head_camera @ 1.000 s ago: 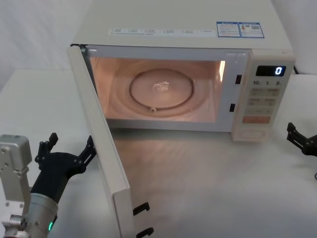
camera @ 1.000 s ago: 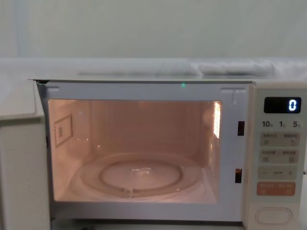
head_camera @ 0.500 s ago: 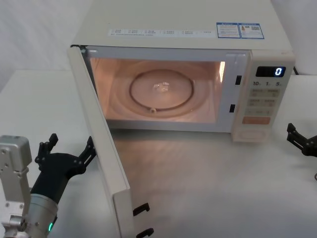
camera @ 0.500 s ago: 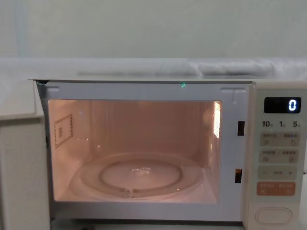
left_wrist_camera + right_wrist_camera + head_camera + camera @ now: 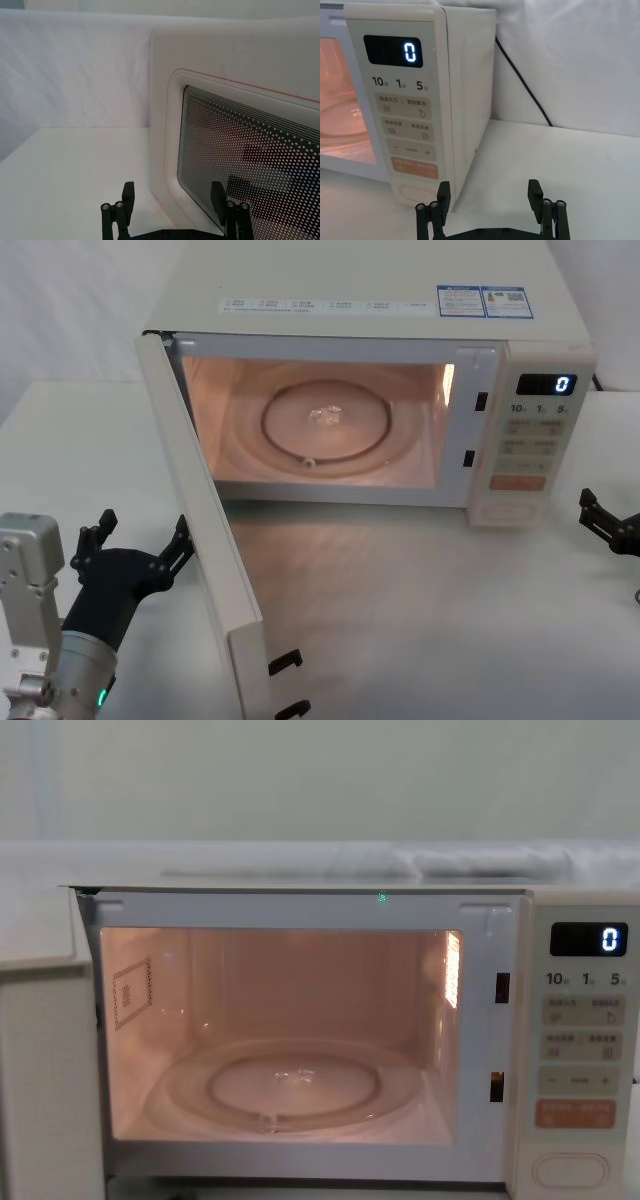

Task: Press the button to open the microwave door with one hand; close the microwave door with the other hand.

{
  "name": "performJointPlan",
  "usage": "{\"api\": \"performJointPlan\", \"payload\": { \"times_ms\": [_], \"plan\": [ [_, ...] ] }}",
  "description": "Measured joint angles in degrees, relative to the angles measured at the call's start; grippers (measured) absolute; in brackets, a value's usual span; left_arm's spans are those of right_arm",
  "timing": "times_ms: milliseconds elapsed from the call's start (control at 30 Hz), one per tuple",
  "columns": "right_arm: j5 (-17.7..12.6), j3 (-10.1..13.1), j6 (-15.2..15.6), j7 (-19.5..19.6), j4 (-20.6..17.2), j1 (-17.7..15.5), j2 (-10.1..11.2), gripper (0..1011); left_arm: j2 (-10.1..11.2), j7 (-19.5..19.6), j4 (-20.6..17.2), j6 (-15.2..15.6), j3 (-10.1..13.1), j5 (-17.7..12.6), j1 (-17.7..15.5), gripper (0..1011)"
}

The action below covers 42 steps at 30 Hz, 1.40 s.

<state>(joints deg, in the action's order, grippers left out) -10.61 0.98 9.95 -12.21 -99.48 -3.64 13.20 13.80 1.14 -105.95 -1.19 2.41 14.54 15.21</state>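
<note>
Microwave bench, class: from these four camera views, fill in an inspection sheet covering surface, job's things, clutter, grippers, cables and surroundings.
Surface: white table, bare in front of the oven.
Job's things: microwave door swung wide open, cavity lit, glass turntable inside; button at the bottom of the control panel, untouched; display reads 0.
Clutter: nothing seen.
Grippers: left gripper open, at the door's outer face, one fingertip close against it; right gripper open, right of the panel, apart from it.
Cables: black cable behind the oven's right side.
Surroundings: pale wall behind.
</note>
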Motion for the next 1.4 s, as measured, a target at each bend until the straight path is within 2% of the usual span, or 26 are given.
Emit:
{"api": "performJointPlan", "payload": {
  "times_ms": [767, 900, 1133, 1167, 1267, 1400],
  "plan": [
    [0.00, 0.00, 0.00, 0.00, 0.00, 0.00, 0.00, 1002, 0.00, 0.00, 0.00, 0.00, 0.00, 0.00, 0.00, 1001],
    [0.00, 0.00, 0.00, 0.00, 0.00, 0.00, 0.00, 1002, 0.00, 0.00, 0.00, 0.00, 0.00, 0.00, 0.00, 933],
    [0.00, 0.00, 0.00, 0.00, 0.00, 0.00, 0.00, 1002, 0.00, 0.00, 0.00, 0.00, 0.00, 0.00, 0.00, 752],
    [0.00, 0.00, 0.00, 0.00, 0.00, 0.00, 0.00, 1002, 0.00, 0.00, 0.00, 0.00, 0.00, 0.00, 0.00, 692],
    [0.00, 0.00, 0.00, 0.00, 0.00, 0.00, 0.00, 1002, 0.00, 0.00, 0.00, 0.00, 0.00, 0.00, 0.00, 621],
    [0.00, 0.00, 0.00, 0.00, 0.00, 0.00, 0.00, 1002, 0.00, 0.00, 0.00, 0.00, 0.00, 0.00, 0.00, 472]
  ]
}}
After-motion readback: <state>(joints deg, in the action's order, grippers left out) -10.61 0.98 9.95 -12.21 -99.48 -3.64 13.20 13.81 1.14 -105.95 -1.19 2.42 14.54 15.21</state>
